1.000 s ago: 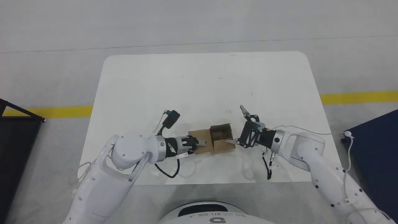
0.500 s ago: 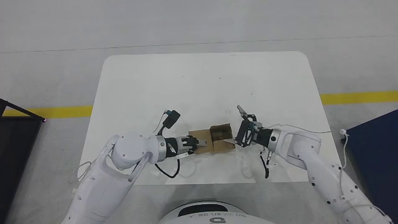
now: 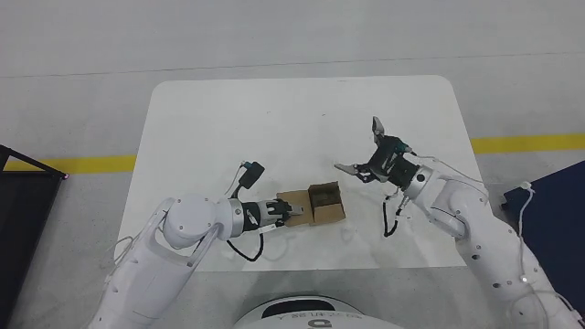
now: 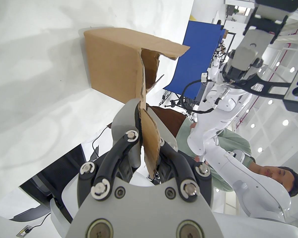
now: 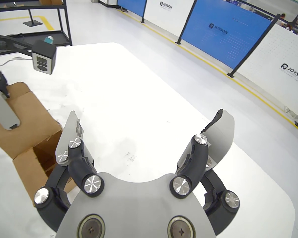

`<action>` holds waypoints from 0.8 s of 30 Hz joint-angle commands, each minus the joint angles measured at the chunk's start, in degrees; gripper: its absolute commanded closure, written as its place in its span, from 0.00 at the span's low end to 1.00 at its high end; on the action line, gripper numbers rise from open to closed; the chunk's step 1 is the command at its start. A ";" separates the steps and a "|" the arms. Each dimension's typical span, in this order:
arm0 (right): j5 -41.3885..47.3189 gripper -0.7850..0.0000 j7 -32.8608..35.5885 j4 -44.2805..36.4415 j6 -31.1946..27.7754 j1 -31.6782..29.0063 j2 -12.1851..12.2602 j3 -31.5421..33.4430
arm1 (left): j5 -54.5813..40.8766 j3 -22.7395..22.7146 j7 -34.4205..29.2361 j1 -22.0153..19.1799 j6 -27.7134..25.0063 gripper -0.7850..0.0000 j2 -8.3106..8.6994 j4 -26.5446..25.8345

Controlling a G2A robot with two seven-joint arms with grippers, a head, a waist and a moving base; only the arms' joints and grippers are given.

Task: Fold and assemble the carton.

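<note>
Brown carton (image 3: pixel 315 206) (image 4: pixel 114 65) (image 5: pixel 22 130) down on the white table (image 3: pixel 274 119), near the front edge, about in the middle. Open at one end, dark inside, with loose flaps sticking out. Pinched by its left flap in the left gripper (image 3: pixel 291 210) (image 4: pixel 145 110), closed tight on the cardboard. Off to the right and a bit farther back, not touching the carton: right gripper (image 3: pixel 356 146) (image 5: pixel 147 115), fingers spread wide, holding nothing. Past the table, grey floor with a yellow line (image 3: pixel 91 163).
</note>
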 commanded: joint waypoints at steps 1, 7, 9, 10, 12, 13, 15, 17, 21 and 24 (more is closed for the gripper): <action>-0.38 0.00 2.10 1.05 0.19 1.70 -0.33 -1.55 | -0.27 0.02 0.11 -0.02 -0.01 1.00 0.09 0.04; -2.31 0.00 5.15 3.97 -0.17 4.82 -1.24 -5.84 | -0.97 -0.07 0.49 -0.23 -0.05 1.00 0.35 0.30; -3.02 0.00 5.36 4.53 -0.91 5.13 -1.38 -6.61 | -1.25 -0.03 0.62 -0.33 -0.01 1.00 0.42 0.42; -3.41 0.00 5.43 4.72 -1.35 5.19 -1.42 -6.90 | -1.35 0.00 0.69 -0.39 -0.02 1.00 0.46 0.47; -4.14 0.00 5.26 5.04 -2.07 5.19 -1.46 -7.18 | -1.49 0.08 0.78 -0.53 -0.04 1.00 0.53 0.57; -4.35 0.00 5.07 5.20 -2.45 5.13 -1.48 -7.28 | -1.60 0.10 0.88 -0.60 -0.04 1.00 0.57 0.62; -4.56 0.00 4.82 5.72 -2.80 5.06 -1.51 -7.24 | -1.81 0.17 1.00 -0.71 -0.01 1.00 0.63 0.70; -4.70 0.00 4.79 6.12 -3.08 4.99 -1.54 -7.21 | -2.02 0.25 1.06 -0.87 0.06 1.00 0.70 0.79; -5.33 0.00 4.41 6.20 -4.36 4.98 -1.59 -7.38 | -2.34 0.41 1.35 -1.07 0.10 1.00 0.84 0.87; -6.30 0.00 4.45 6.18 -5.29 4.82 -1.59 -7.58 | -2.58 0.54 1.48 -1.18 0.13 1.00 0.95 0.97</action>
